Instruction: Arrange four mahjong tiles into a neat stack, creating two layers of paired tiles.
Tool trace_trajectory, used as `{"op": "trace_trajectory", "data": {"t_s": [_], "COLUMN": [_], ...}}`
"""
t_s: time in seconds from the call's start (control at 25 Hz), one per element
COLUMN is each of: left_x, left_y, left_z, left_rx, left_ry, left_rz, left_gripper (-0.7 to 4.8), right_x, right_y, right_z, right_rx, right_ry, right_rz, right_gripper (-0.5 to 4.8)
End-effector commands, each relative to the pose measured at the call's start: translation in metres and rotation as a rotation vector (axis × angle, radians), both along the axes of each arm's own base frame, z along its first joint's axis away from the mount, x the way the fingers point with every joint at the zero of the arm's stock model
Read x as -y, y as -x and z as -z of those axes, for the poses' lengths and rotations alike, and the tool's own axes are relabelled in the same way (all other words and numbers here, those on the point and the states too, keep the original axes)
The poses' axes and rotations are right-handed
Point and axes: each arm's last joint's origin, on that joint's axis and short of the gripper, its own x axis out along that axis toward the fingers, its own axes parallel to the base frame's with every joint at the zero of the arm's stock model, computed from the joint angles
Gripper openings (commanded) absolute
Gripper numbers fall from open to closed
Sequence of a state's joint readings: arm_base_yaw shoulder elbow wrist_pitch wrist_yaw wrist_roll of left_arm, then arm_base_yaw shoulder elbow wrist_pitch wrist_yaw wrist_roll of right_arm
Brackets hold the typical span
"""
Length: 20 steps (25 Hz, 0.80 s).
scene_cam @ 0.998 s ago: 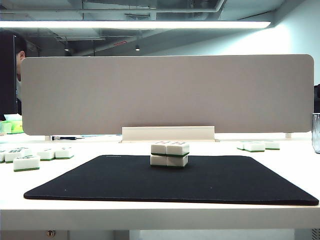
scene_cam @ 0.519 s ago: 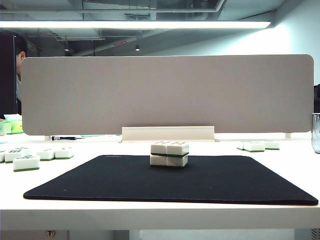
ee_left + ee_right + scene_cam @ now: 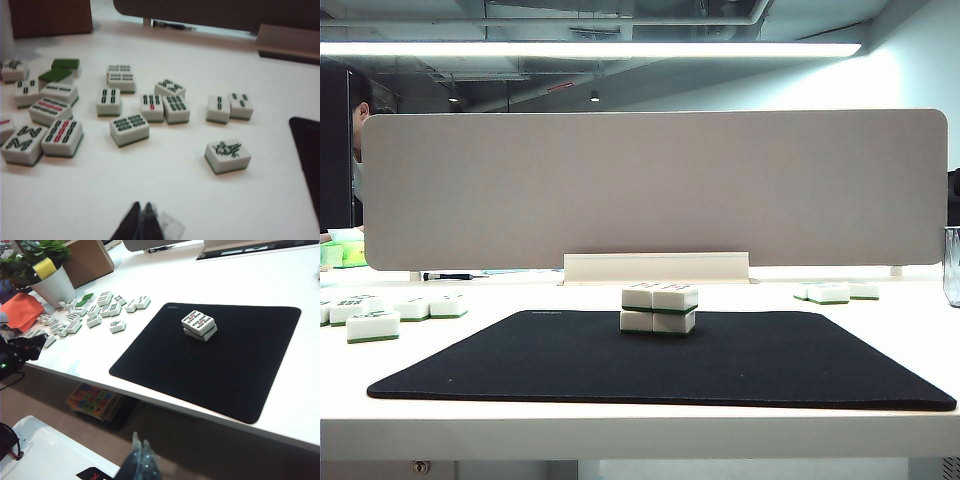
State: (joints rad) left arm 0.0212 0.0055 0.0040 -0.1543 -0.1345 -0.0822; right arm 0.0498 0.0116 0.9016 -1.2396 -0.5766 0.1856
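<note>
The four mahjong tiles form the stack (image 3: 660,308), two wide and two high, white with thin green bands, at the back middle of the black mat (image 3: 620,365). In the right wrist view the stack (image 3: 199,325) shows red-and-green marks on its top faces. Neither arm appears in the exterior view. My left gripper (image 3: 141,207) is shut with nothing in it, hovering over bare white table short of the loose tiles. My right gripper (image 3: 140,445) is shut and empty, hanging off the table's front edge, well away from the stack.
Many loose tiles (image 3: 129,129) lie left of the mat, one apart (image 3: 227,155) near the mat's edge (image 3: 307,160). A few more tiles (image 3: 835,292) sit back right. A grey divider panel (image 3: 655,185) closes the back. A potted plant (image 3: 52,285) and cardboard box (image 3: 90,260) stand far left.
</note>
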Motion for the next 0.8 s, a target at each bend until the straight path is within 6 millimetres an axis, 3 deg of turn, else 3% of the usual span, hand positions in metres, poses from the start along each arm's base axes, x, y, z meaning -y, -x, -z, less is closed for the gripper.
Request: {"op": "trace_trajectory", "data": {"t_s": [0.04,0.32,0.8], "left_x": [0.0004,0.0037,0.0042], "left_y": [0.0007,0.0005,0.0004], "left_z": [0.0018,0.0027,0.0021], "left_rx": [-0.024,-0.044,-0.034], "left_ry": [-0.006,-0.106,-0.079], "left_rz": [0.011,0.143,0.156], "left_gripper": [-0.06,-0.06,-0.06], "right_x": [0.0001,0.0001,0.0001], "right_y": [0.0027,0.0027,0.0027], "right_z": [-0.0006,-0.0006,-0.0006], "right_rx": [0.026,0.026,0.026], "right_ry": [0.001,0.001,0.001], "right_rz": [-0.003,-0.003,-0.003], "right_gripper": [-0.01,-0.01,-0.01]}}
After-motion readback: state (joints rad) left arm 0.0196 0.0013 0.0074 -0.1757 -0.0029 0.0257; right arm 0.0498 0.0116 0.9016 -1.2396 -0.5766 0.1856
